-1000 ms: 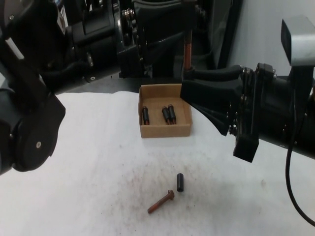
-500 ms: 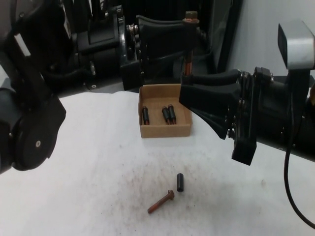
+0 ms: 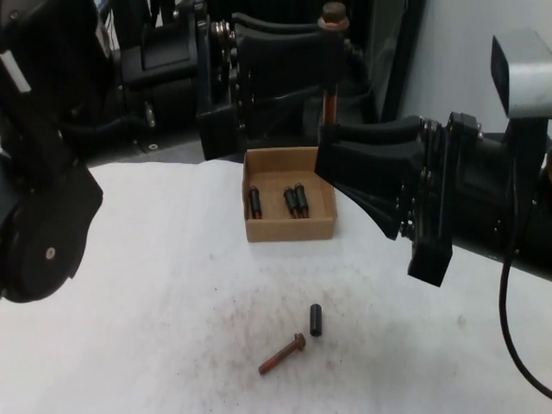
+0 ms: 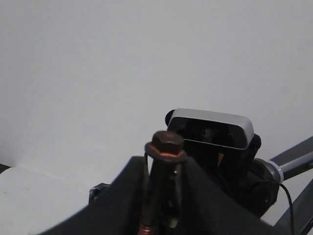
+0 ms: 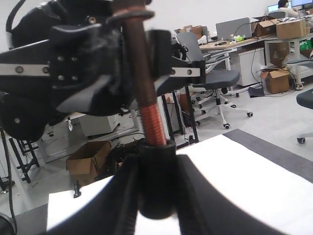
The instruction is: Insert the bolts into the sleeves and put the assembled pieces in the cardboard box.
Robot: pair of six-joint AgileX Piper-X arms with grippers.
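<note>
Left tool (image 4: 164, 169) is clenched on a bolt (image 4: 165, 147) just under its head, with the shank pointing down. Its tip sits in the mouth of the sleeve (image 5: 157, 193) gripped by the right tool (image 5: 156, 161), up in the air near the cardboard box (image 3: 289, 229). Three assembled pieces (image 3: 295, 202) lie inside (one apart from the pair). On the white surface (image 3: 155, 285) in front of the box are a loose bolt (image 3: 283, 354) and a spare sleeve (image 3: 316, 320), close but not touching.

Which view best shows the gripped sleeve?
Right wrist view: the sleeve fills the right gripper, the bolt in its top. In the high view that gripper mostly hides it; the left wrist view faces the bolt's head.
</note>
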